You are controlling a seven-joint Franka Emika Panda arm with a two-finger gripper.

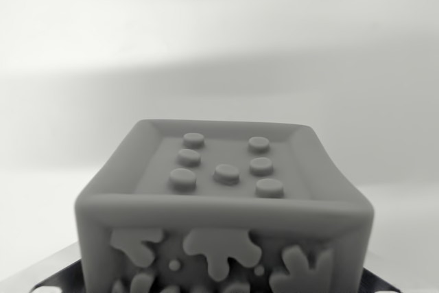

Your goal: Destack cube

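Observation:
The picture is in grey tones. A cube [223, 197] fills the lower middle of the wrist view, very close to the camera. Its top face is sunken within a raised rim and carries several round studs. The front face bears raised splat shapes and small dots. Its lower part is cut off by the bottom edge, so whatever it rests on is hidden. A dark piece [60, 276] shows beside the cube at the lower left, and another dark piece [381, 283] at the lower right. I cannot tell whether these are my gripper's fingers or whether they touch the cube.
Behind the cube lies a plain pale surface [219, 46] with a broad soft shadow band across it. No other objects show.

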